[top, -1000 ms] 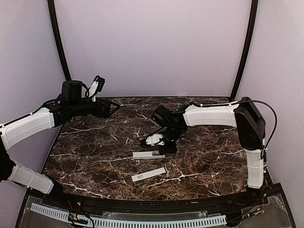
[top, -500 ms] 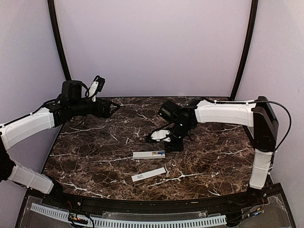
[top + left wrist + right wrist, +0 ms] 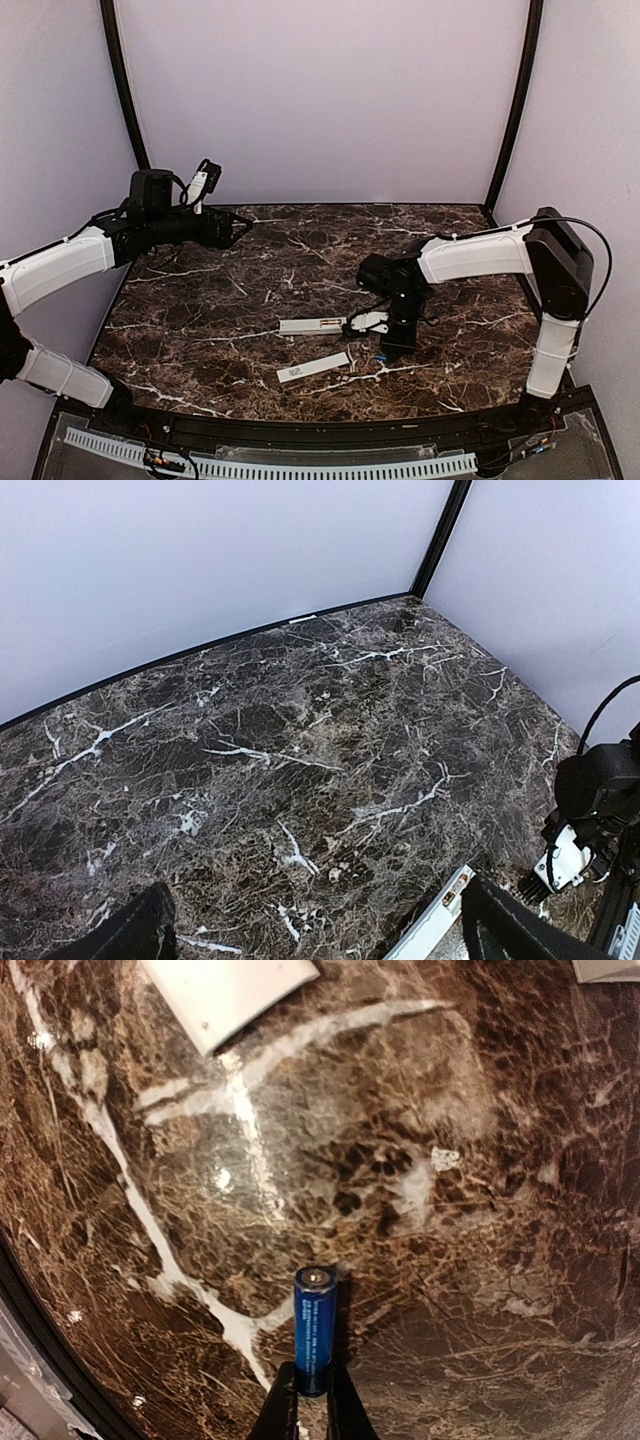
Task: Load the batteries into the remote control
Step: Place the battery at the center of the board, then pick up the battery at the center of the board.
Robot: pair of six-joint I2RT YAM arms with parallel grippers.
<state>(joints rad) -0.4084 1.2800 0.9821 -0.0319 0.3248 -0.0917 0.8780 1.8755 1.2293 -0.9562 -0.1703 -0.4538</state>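
Observation:
The white remote control (image 3: 312, 325) lies at the table's middle front, and its slotted end with metal contacts shows in the left wrist view (image 3: 440, 916). My right gripper (image 3: 387, 348) is just right of that end, pointing down. In its wrist view the gripper (image 3: 314, 1400) is shut on a blue battery (image 3: 314, 1328) by one end, the other end sticking out sideways, the marble close below. My left gripper (image 3: 236, 228) hangs high at the back left, open and empty (image 3: 320, 950). No other battery is clearly seen.
A thin flat white strip (image 3: 313, 367) with a dark label lies in front of the remote. White piece ends show at the top of the right wrist view (image 3: 225, 990). The right arm (image 3: 590, 810) stands at the left wrist view's right edge.
My right arm has swung from behind the remote's right end toward the front right, ending lower beside that end. The left arm, remote and strip have not moved.

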